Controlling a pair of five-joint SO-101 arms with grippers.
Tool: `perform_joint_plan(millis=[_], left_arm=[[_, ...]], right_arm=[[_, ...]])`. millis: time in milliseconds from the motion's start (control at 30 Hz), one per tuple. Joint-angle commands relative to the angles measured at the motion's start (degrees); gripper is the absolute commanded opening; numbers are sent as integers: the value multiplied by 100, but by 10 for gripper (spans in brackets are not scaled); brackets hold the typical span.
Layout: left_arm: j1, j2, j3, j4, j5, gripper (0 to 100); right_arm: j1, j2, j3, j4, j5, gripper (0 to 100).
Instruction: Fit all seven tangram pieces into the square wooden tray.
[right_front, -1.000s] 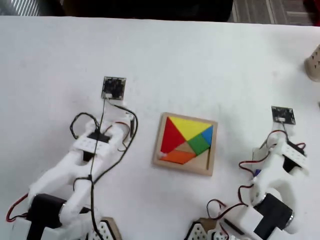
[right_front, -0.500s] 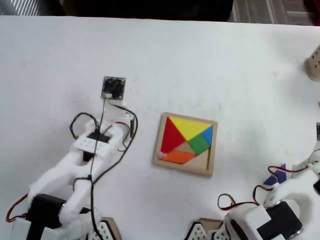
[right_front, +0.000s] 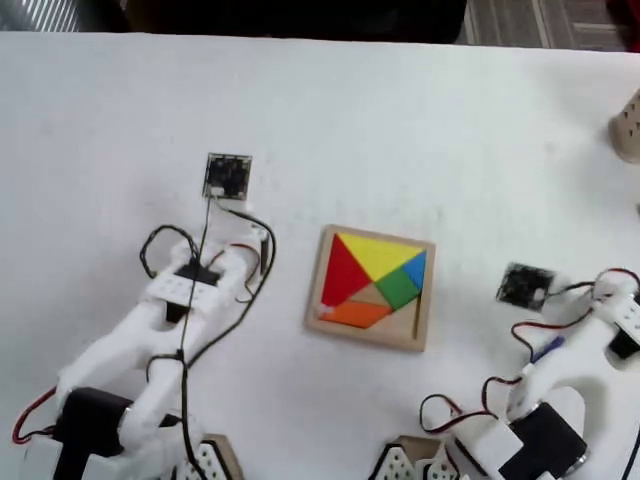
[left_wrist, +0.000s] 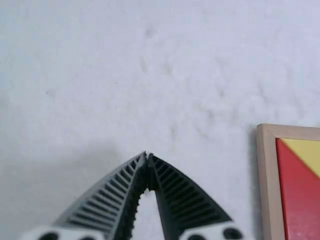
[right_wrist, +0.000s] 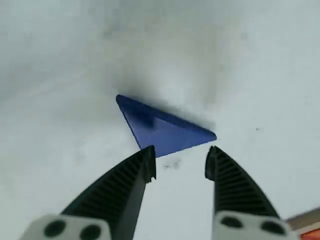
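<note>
hovering open, right gripper (right_wrist: 180, 160) has blue triangle (right_wrist: 162, 129) just beyond its fingertips, long edge across the gap; left gripper (left_wrist: 148, 167) closed, other side of tray (right_front: 408, 320).

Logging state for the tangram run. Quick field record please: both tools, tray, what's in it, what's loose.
left tool: shut, empty, over the table beside the tray
right tool: open, tips at the edge of the dark blue triangle, not gripping
in tray: red triangle, yellow triangle, green piece, light blue piece, orange piece
gap: bare floor in the tray corner nearest the right tool
loose: dark blue triangle, flat on the table
</note>
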Motion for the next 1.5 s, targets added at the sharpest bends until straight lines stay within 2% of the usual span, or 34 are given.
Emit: perform_joint_plan(millis=[0, 167, 367, 467, 800, 1067, 1167, 1333, 1467], left_arm=[[-22, 13, -290, 9, -62, 23], [-22, 13, -290, 0, -62, 23], [-13, 13, -290, 0, -70, 23], [-4, 4, -290, 18, -316, 23], [-4, 4, -290, 26, -360, 23], [-4, 4, -290, 26, -369, 23], [4, 4, -290, 26, -369, 23], [4, 4, -281, 35, -369, 23], [4, -31, -211, 0, -369, 23]], right_arm=[[-198, -180, -290, 66, 853, 236], [66, -171, -246, 66, 2127, 248], [462, -171, -105, 92, 2875, 248], [637, -171, 202, 92, 3341, 248], [655, -163, 862, -189, 3385, 248], [637, -163, 1873, -2097, 2356, 246], [549, -171, 1996, -2475, 1635, 196], [277, -224, 1996, -3204, 176, 26], [189, -224, 1996, -4031, -1020, 27]])
